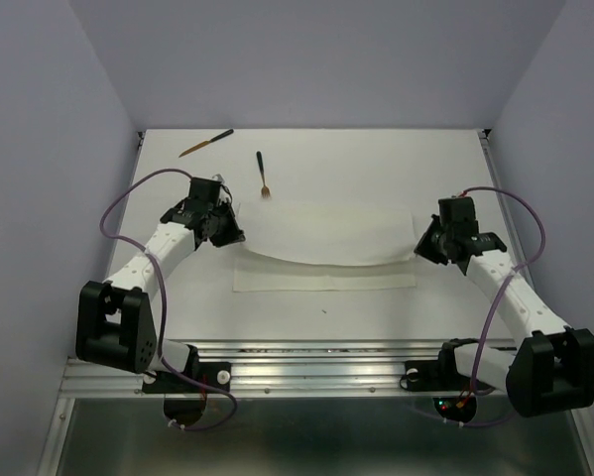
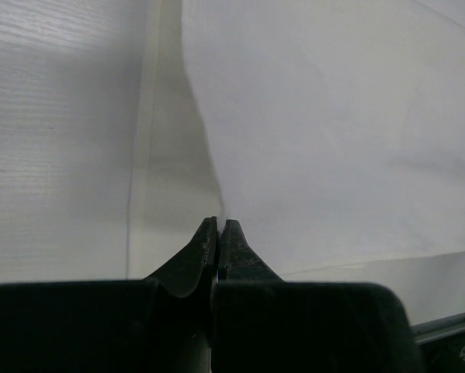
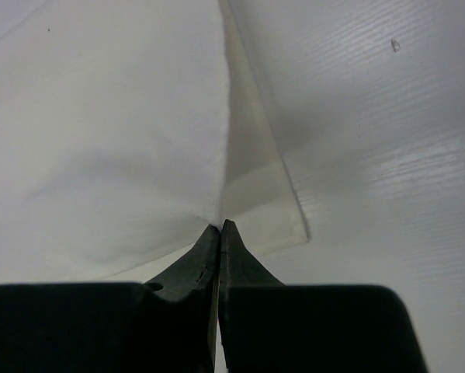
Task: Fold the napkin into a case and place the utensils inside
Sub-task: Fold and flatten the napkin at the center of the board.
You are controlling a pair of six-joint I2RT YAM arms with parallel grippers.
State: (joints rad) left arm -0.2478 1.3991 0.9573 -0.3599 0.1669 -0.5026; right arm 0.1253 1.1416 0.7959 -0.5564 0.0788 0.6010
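1. At the table's far left, a utensil lies slantwise near the back edge. A fork lies just right of it, beyond the left arm.
2. The left gripper is clamped on the napkin's left corner, jaws pressed together over the cloth.
3. The napkin spans mid-table between the arms. Its held edge is raised and sags in the middle, and its near strip lies flat on the table.
4. The right gripper pinches the napkin's right corner, jaws closed on the cloth.
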